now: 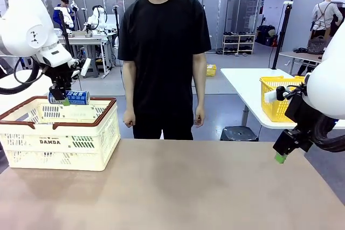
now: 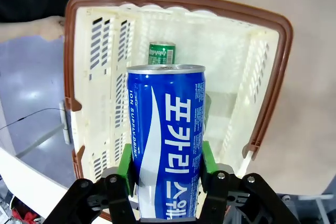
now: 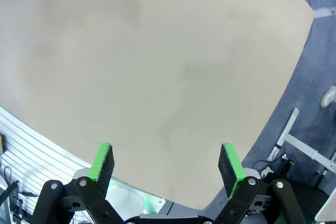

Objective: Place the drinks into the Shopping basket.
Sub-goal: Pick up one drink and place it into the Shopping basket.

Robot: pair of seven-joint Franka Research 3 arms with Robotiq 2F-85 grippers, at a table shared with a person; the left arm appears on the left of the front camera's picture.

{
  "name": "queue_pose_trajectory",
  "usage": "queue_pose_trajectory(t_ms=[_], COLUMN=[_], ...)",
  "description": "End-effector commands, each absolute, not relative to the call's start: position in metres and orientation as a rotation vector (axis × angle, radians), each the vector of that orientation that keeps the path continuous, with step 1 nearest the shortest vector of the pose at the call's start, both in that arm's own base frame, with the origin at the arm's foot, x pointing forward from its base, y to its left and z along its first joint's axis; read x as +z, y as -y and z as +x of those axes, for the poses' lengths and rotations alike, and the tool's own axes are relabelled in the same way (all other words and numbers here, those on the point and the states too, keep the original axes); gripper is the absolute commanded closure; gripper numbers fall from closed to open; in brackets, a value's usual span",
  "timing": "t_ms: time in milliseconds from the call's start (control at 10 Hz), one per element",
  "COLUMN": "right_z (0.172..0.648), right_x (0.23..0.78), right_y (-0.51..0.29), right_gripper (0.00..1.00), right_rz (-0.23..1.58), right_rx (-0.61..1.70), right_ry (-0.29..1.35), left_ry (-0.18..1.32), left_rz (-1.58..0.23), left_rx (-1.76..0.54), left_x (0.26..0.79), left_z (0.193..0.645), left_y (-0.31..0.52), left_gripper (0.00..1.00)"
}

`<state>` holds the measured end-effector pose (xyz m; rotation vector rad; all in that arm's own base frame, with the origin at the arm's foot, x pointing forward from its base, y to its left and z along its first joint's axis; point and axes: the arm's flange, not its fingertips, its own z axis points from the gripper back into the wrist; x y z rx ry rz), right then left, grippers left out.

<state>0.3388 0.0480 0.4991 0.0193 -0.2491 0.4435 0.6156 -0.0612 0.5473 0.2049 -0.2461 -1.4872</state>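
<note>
The blue can [image 2: 167, 140], a slim glossy metal cylinder with a silver top and white Korean print, is clamped between the green pads [image 2: 125, 163] of the left pincer [image 1: 66, 99], lying sideways in the air just above the Shopping basket [image 1: 59, 143]. The green can [image 2: 161, 53] lies on its side inside that basket near its far wall. The basket is a cream lattice-sided plastic rectangle with a reddish-brown rim, resting on the smooth beige counter [image 1: 178, 187]. The right pincer [image 3: 167, 166] hangs well apart from the basket, fingers spread wide with nothing between them.
</note>
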Motion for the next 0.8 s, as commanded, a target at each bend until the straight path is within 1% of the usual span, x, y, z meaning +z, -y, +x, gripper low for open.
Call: queue_pose_trajectory(t_ms=[0, 400, 700], right_z=[0.337, 0.337, 0.337], right_x=[0.497, 0.497, 0.497], right_y=[-0.047, -0.047, -0.047], right_gripper=[0.0, 0.0, 0.0], right_rz=[0.028, 0.028, 0.028], right_rx=[0.446, 0.446, 0.446], right_ry=[0.248, 0.248, 0.248], left_ry=[0.244, 0.244, 0.206], left_rz=[0.127, 0.098, 0.057], left_rx=[-1.505, -1.437, -1.49], left_x=[0.537, 0.511, 0.483], left_z=[0.647, 0.684, 0.707], left_y=[0.043, -0.017, -0.046], left_gripper=[0.43, 0.43, 0.43])
